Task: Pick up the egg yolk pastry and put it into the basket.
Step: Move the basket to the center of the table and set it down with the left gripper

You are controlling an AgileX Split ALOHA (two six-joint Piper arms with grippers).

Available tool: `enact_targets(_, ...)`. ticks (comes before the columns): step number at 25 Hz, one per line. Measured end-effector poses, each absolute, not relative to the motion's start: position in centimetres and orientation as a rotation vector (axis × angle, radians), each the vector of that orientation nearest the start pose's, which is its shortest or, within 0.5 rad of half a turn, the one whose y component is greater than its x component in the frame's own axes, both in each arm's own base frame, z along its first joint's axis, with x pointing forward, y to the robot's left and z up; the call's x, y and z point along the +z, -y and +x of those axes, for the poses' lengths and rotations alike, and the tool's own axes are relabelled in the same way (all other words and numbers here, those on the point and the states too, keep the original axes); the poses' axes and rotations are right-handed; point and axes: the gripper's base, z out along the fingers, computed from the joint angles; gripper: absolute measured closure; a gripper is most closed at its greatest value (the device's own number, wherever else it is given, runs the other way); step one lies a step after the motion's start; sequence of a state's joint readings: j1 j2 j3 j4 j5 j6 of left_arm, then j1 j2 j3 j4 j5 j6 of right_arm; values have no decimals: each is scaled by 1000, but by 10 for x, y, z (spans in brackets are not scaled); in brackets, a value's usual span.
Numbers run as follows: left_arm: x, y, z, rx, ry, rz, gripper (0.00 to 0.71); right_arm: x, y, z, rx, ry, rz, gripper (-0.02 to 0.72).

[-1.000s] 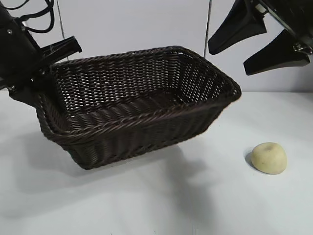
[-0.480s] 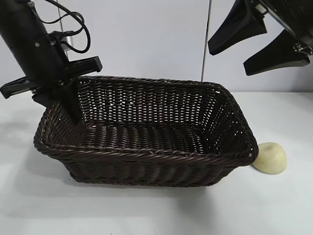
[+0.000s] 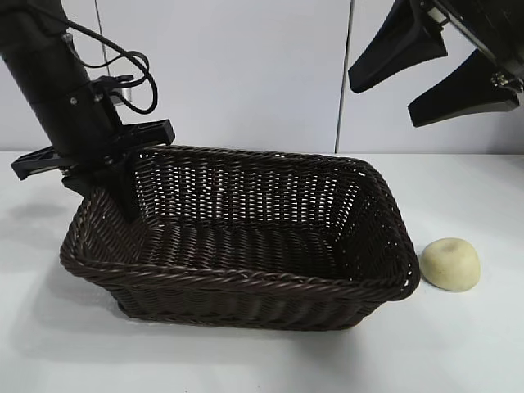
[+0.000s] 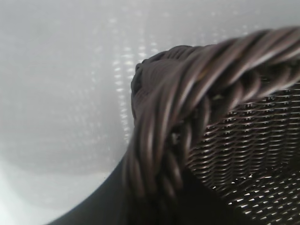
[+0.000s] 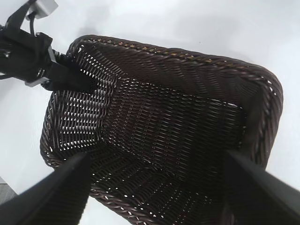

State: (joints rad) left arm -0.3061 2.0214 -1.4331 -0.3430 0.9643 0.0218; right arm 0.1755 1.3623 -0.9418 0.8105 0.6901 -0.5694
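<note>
My left tool [image 3: 123, 184] is clenched on the dark brown woven wicker basket's [image 3: 246, 282] rim. My right tool [image 3: 434, 70] hangs released and still, with the pale yellow dome-shaped egg yolk pastry [image 3: 449, 264] on the counter [image 3: 458, 344] beside the basket.

no readable text or labels

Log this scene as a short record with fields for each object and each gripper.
basket: dark brown woven wicker basket, rectangular, flat on the white table, nothing inside
pastry: pale yellow dome-shaped egg yolk pastry, on the table just beside the basket's right end
left gripper: clamped on the basket's left rim
right gripper: open, raised above the table
</note>
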Motion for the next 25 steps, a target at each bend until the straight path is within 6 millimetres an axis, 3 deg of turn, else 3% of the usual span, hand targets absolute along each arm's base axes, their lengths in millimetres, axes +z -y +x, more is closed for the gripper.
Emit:
enact_targets(10,172,145,376,-465,-3013,217,608,285,-90,265,708,-2397,-301,142)
enact_targets(13,172,145,376,-470,-3013,213,567,285,-90,265,708,-2397,-301,142)
enact_targets(15,172,145,376,-471,-3012,212,490,285,-89,265,707,-2398,-301,142)
enact_targets(20,174,146,377,-479,-3002,206,199,285,-89,265,707,-2398,-301,142)
enact_targets(22,175,146,377,-478,-3004,210,143,285,-89,265,707,-2398,-301,142)
enact_targets(25,180,145,376,-463,-3015,237,118,285,-89,265,707,-2398,-301,142)
